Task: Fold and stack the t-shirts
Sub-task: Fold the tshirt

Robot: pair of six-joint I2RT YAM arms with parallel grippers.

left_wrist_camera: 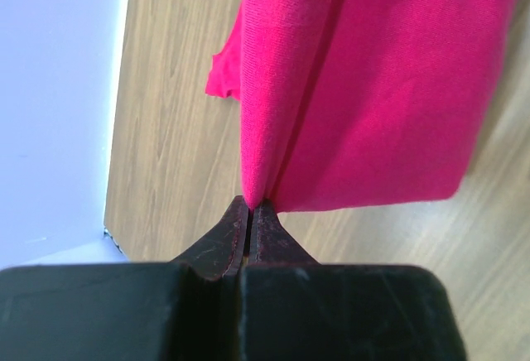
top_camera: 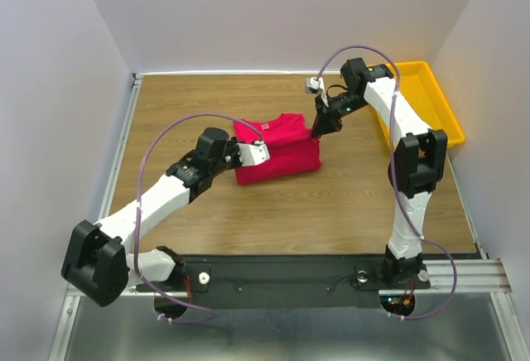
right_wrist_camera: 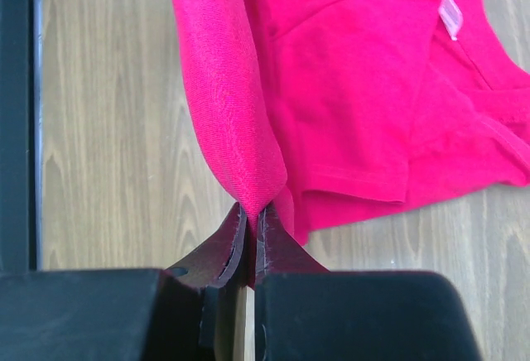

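The crimson-red t-shirt (top_camera: 278, 149) lies partly folded near the middle of the wooden table. My left gripper (top_camera: 256, 143) is at its left edge, shut on a pinched fold of red cloth (left_wrist_camera: 273, 129). My right gripper (top_camera: 320, 132) is at its right edge, shut on another fold of the t-shirt (right_wrist_camera: 236, 129). The right wrist view shows a sleeve hem and the small white neck label (right_wrist_camera: 450, 13). Both pinched edges are lifted a little off the table.
A yellow plastic tray (top_camera: 443, 104) stands at the far right edge, behind the right arm. White walls close in the table on the left, back and right. Bare wood (top_camera: 331, 212) lies in front of the t-shirt.
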